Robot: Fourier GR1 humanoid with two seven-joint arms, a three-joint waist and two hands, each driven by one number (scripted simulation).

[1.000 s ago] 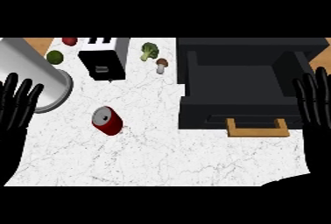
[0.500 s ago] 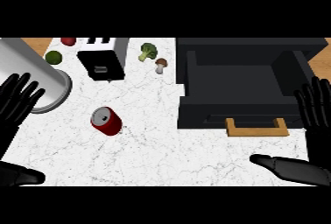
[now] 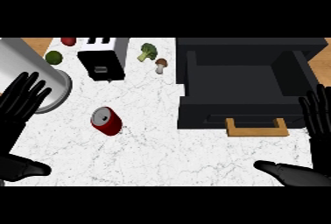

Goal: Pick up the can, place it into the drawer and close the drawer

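Note:
A red can [image 3: 107, 121] with a silver top stands upright on the white marble counter, left of centre. The black drawer [image 3: 244, 72] stands pulled open at the upper right, its wooden handle [image 3: 256, 127] facing me, and nothing shows inside it. My left hand [image 3: 18, 109] is at the left edge, fingers straight and spread, thumb low at the bottom left, well apart from the can. My right hand [image 3: 315, 131] is at the right edge beside the drawer's front, fingers straight, thumb reaching in along the bottom. Neither hand holds anything.
A large silver pot [image 3: 29, 72] stands at the upper left. Behind it lie a green fruit [image 3: 54, 57] and a red one [image 3: 68, 41]. A toaster [image 3: 102, 59], a broccoli floret [image 3: 147, 51] and a mushroom [image 3: 160, 65] sit along the back.
The left hand has come a little further into view and the right has moved down and towards the right edge, with thumbs and palms now showing. The can and drawer have not moved.

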